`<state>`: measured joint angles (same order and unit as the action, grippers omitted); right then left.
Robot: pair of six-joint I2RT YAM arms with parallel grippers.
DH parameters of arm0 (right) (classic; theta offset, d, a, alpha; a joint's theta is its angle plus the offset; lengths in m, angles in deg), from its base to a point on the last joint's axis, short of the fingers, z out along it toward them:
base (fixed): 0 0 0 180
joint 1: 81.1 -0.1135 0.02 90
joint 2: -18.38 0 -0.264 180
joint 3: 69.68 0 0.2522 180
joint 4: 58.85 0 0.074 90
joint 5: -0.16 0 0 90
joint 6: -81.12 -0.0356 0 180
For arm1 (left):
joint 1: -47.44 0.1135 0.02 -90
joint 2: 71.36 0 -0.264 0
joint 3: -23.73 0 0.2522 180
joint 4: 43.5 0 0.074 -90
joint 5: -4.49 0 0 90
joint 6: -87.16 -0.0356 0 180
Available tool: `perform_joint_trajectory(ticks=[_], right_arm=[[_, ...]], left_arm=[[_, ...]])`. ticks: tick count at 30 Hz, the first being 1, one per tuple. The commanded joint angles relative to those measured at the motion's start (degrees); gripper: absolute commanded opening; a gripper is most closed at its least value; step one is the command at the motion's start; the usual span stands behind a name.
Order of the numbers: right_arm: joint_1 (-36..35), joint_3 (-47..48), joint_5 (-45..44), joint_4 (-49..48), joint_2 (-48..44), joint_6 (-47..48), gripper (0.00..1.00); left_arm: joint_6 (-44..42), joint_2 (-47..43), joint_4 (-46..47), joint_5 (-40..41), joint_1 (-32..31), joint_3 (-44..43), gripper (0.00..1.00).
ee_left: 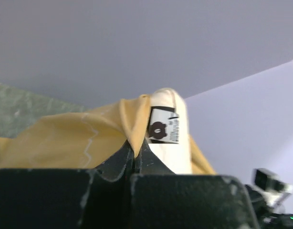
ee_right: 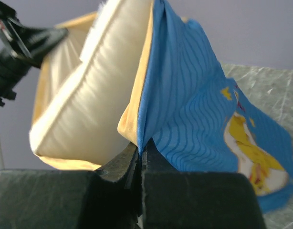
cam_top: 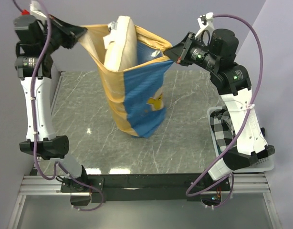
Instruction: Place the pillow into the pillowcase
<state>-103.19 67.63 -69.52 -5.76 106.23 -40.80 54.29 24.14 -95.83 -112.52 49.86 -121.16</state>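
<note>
**Pillow sitting high in a stretched pillowcase mouth**

Both arms are holding the pillowcase (cam_top: pixel 137 95) up by its rim. The left end effector (cam_top: pixel 82 33) is pinching the mustard hem with its jaws closed tight. The right end effector (cam_top: pixel 171 52) is clamping the opposite hem in the same way, where the blue face is meeting the yellow lining. The pillow (cam_top: pixel 120 43) is standing between the two end effectors, partly inside the sack. Its upper end is poking above the rim, and its bear label is showing just beyond the left fingertips (ee_left: pixel 133 152).

The main risk, as I judge it, is the pillow tipping out. Its exposed top is leaning toward the left end effector, so a slackening rim or a jolt could be enough to spill it over the edge.

A second risk is a hem sliding free. Each grip is taking only a thin fold of cloth, and the pillow's weight is pulling down on both.

Pulling the end effectors further apart could also flatten the mouth against the pillow and stop it sinking.

Whether the sack's bottom is resting on the bench (cam_top: pixel 184 119) below the end effectors, I cannot tell.
</note>
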Motion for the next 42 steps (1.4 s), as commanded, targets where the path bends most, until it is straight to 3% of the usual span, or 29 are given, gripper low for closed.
perform_joint_trajectory(ticks=[1,2,6,9,10,13,16,18,21,24,26,30,31,35,37,40,42], right_arm=[[0.5,0.7,-0.5,-3.0,-1.5,1.9,0.00],[0.9,-0.6,0.6,-4.2,-2.2,1.7,0.00],[-0.4,2.6,3.0,-5.1,-1.1,-0.6,0.00],[-4.9,6.5,5.6,-7.3,1.9,-2.1,0.00],[-5.7,6.0,7.0,-9.1,2.2,-3.9,0.00],[-4.8,2.2,8.7,-14.6,1.1,-6.2,0.00],[1.1,0.1,10.9,-15.5,-0.4,-8.1,0.00],[5.9,-1.4,12.1,-18.1,-1.4,-10.6,0.00],[8.8,-2.7,12.1,-20.3,-2.8,-12.5,0.00],[8.1,-0.6,14.3,-20.4,-1.1,-13.3,0.00],[7.3,-2.4,13.6,-22.2,-1.5,-13.5,0.00],[2.6,-2.7,12.1,-22.2,-0.7,-11.2,0.00],[-1.3,-2.0,11.2,-20.8,0.6,-10.4,0.00],[-8.8,3.8,8.2,-19.1,5.9,-8.0,0.00],[-9.6,7.8,9.1,-19.0,9.7,-8.9,0.00],[-9.9,8.1,8.5,-19.3,10.8,-8.5,0.00],[-8.5,3.1,6.9,-20.0,8.8,-7.2,0.00]], left_arm=[[15.1,-5.0,24.7,-5.9,6.3,-1.6,0.01],[16.8,-5.7,28.9,-5.8,6.8,-0.5,0.01],[19.3,0.8,27.7,-7.9,7.9,-12.3,0.01],[26.5,-2.1,40.5,-9.4,14.1,-5.5,0.01],[31.0,-2.6,42.8,-9.2,18.0,-4.8,0.01],[34.6,-0.7,44.1,-9.6,20.4,-7.9,0.01],[29.1,1.1,39.9,-12.3,14.5,-6.3,0.01],[19.5,0.0,34.0,-10.5,7.8,-0.7,0.01],[14.1,-3.4,35.9,-9.0,0.3,12.1,0.01],[12.0,-2.4,34.2,-10.1,-1.1,13.2,0.01],[12.0,-1.8,33.8,-10.5,0.1,10.7,0.01],[24.1,-2.1,43.5,-12.0,11.4,8.5,0.01],[26.7,-1.4,45.0,-12.8,13.6,6.9,0.01],[38.7,8.3,48.5,-14.2,22.0,-11.5,0.01],[45.4,10.4,52.6,-13.2,24.4,-14.8,0.01],[45.1,10.5,52.5,-12.7,24.1,-14.9,0.01],[39.6,7.4,51.8,-14.0,21.5,-8.7,0.01]])
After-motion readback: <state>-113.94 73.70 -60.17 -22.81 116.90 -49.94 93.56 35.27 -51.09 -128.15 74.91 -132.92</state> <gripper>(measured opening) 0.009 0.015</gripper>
